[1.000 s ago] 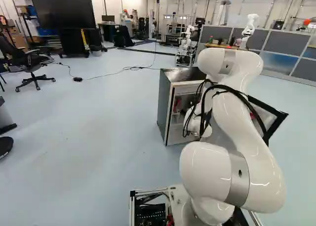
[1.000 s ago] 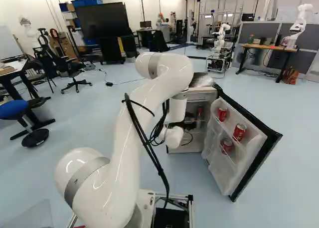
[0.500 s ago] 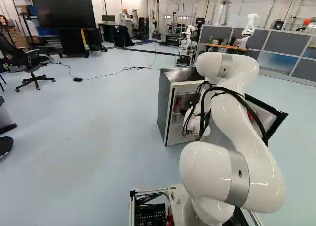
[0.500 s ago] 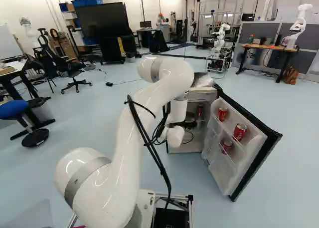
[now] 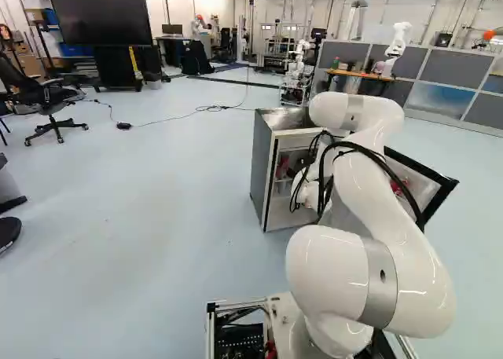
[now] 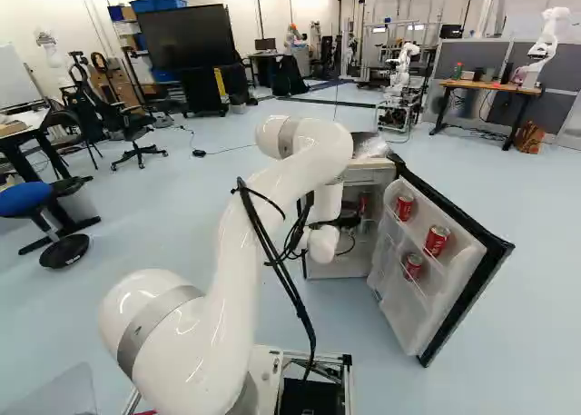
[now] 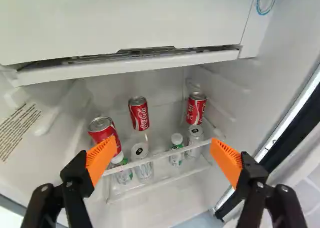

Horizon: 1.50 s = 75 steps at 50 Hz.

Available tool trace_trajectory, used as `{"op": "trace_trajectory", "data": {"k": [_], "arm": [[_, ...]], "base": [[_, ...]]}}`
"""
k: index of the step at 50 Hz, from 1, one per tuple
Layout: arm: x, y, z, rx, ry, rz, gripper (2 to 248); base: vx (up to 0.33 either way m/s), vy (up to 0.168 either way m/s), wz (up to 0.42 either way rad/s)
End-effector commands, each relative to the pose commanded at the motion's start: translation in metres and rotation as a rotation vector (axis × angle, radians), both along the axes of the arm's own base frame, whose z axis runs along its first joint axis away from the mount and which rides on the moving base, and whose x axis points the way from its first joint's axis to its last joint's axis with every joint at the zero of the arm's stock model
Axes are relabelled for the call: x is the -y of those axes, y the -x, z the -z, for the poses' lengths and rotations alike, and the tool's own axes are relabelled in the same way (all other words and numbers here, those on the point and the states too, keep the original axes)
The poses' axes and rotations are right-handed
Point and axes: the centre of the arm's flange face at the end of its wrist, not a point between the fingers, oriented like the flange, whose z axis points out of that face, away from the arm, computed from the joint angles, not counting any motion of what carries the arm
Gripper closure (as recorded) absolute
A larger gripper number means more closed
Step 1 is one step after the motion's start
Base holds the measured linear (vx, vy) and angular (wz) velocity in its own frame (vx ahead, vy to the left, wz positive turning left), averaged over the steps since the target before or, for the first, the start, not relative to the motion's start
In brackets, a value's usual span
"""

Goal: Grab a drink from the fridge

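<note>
door point(image 6: 403, 308) of fridge point(image 5: 262, 170) is open, gripper point(image 7: 163, 141) is spread & empty facing cans point(image 7: 139, 113); gripping 1 & extraction remain t.b.d.

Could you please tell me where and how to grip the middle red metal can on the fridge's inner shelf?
Grip the red can round its side at mid-height, probably level from the open front: it stands upright with a straight wall and gaps either side for the black, orange-padded pincer, while the white compartment above likely blocks the top.
</note>
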Motion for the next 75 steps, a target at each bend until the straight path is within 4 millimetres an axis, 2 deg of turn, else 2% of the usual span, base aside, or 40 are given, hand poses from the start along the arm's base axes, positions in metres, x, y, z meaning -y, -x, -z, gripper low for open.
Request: {"op": "trace_trajectory", "data": {"k": [37,75], "arm": [[0.020,-0.065,0.025,0.108,0.048,-0.013,3],[0.036,-0.099,0.043,0.145,0.068,0.021,3]], "base": [[0.000,0.000,0.000],[0.000,0.000,0.000]]}}
